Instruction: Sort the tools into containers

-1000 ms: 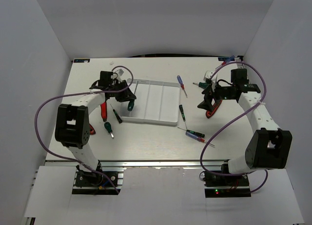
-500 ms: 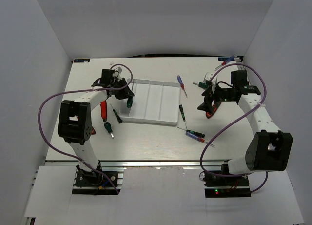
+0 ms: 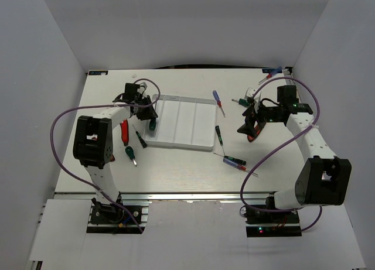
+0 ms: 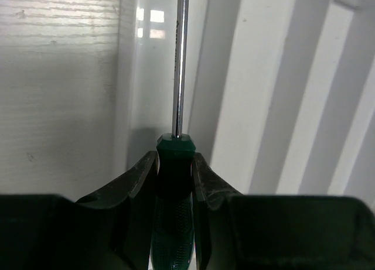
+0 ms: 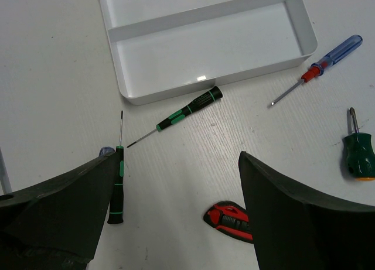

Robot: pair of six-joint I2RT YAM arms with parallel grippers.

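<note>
The left gripper holds a green-handled screwdriver at the white tray.
Its jaws are clamped on the handle's top; the shaft runs along the leftmost compartment, close to the outer wall. The right gripper, spread wide and empty, hangs above the table right of the tray, over a red-and-black tool, near two precision drivers and a blue-handled screwdriver.

Bright, even overhead light; white counter nearly blown out, shadows short and soft. Left wrist view: window-like glare on tray, left claw dark and blurry. Right wrist view sharp, right claw silhouetted, soft-edged.
</note>
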